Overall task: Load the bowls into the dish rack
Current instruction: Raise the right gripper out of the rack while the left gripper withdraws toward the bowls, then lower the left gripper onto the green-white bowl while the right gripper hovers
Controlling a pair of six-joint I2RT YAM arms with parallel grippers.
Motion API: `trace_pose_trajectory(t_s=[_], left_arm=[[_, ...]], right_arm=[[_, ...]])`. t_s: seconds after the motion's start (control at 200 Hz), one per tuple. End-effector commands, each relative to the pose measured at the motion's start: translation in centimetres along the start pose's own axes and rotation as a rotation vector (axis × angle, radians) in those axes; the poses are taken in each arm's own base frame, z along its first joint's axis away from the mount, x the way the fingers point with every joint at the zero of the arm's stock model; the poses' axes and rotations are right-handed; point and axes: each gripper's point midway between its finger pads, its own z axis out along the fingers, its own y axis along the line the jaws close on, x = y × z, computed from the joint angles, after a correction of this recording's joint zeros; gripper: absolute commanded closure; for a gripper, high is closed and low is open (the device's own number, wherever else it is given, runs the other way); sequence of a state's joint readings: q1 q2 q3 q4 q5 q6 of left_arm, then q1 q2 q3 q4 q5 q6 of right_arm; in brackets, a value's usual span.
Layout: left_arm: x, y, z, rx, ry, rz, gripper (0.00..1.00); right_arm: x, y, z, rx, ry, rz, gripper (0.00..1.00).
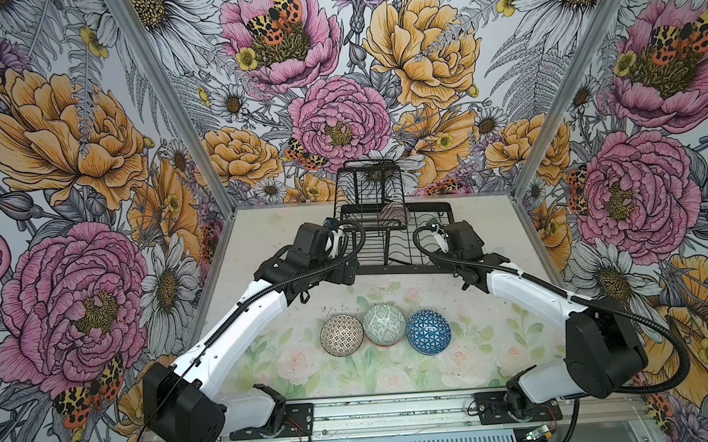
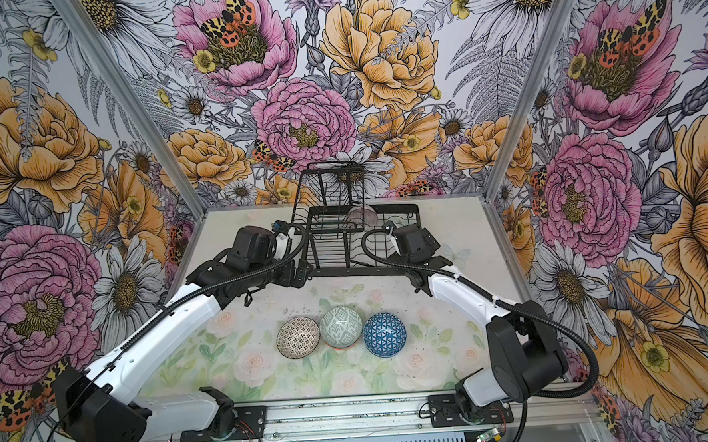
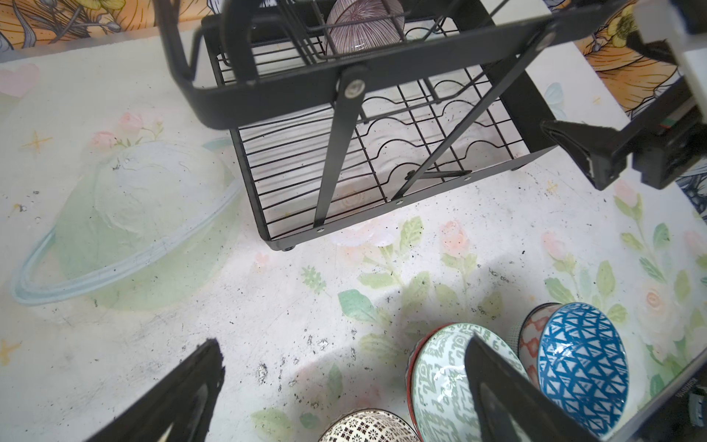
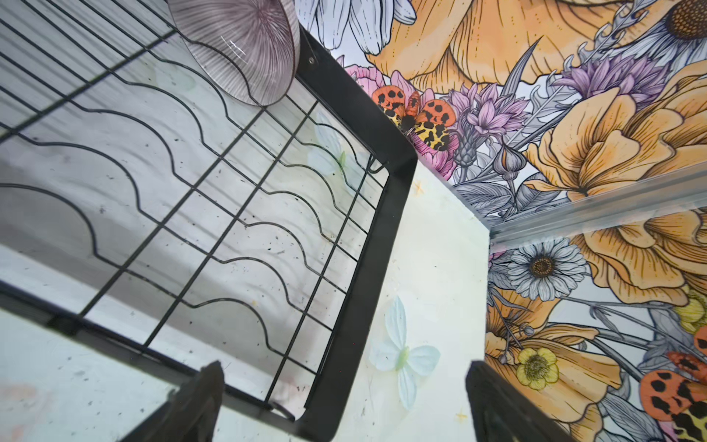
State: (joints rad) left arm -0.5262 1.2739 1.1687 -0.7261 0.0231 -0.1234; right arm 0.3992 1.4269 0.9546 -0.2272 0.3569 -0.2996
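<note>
Top views both show the dish rack (image 1: pixel 392 268) (image 2: pixel 359 271) at the back of the floral table (image 1: pixel 476 361), with one bowl loaded. The pink-lined bowl (image 1: pixel 394 215) stands on its edge in the rack's lower wires at the back, just right of the raised basket tier (image 1: pixel 369 184). In the right wrist view it (image 4: pixel 245 49) leans close to the rack's back rim.

Three more bowls sit in a row on the table in front of the rack, well apart from it. The black-and-white dotted bowl (image 1: pixel 341 335) is opposite the rack's left half, and the grey-green bowl (image 1: pixel 384 324) is opposite its middle. The blue-triangled bowl (image 1: pixel 429 331) is opposite its right half. All three are close together. In the left wrist view an orange-diamond bowl (image 3: pixel 531 338) shows between the grey-green and blue ones. Whether the grey-green bowl sits inside it cannot be told.

The left gripper (image 3: pixel 342 342) hangs near the rack's front left corner, jaws spread wide with nothing between them. The right gripper (image 4: pixel 344 367) hangs over the rack's right end, also spread wide and empty.
</note>
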Motion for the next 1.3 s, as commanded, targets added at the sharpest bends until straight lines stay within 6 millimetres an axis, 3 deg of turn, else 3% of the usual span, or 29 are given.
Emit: trace_pose_trajectory(t_s=[0.0, 0.115, 0.305, 0.771, 1.001, 1.121, 1.296], left_arm=[[1.6, -0.2, -0.6, 0.002, 0.038, 0.012, 0.01], [2.9, -0.6, -0.9, -0.009, 0.065, 0.023, 0.01], [5.1, -2.1, -0.7, 0.018, 0.114, 0.015, 0.01], [10.8, -7.2, 1.4, 0.085, 0.280, -0.017, 0.01], [13.3, -8.1, 2.3, 0.090, 0.356, -0.025, 0.02], [14.1, -8.4, 3.0, 0.086, 0.386, -0.029, 0.11], [14.6, -8.8, 4.2, 0.074, 0.414, -0.020, 0.36]], right_arm=[[-2.9, 0.2, -3.2, -0.127, -0.093, 0.189, 0.00], [-4.4, 0.1, -5.5, -0.195, -0.126, 0.268, 0.00], [-4.8, 1.0, -7.3, -0.310, -0.053, 0.350, 0.01], [-4.7, 1.5, -6.1, -0.333, 0.043, 0.415, 0.00], [-4.9, 1.3, -5.4, -0.334, 0.052, 0.422, 0.01], [-5.0, 1.3, -5.3, -0.339, 0.050, 0.417, 0.00], [-4.8, 1.4, -5.3, -0.338, 0.053, 0.414, 0.00]])
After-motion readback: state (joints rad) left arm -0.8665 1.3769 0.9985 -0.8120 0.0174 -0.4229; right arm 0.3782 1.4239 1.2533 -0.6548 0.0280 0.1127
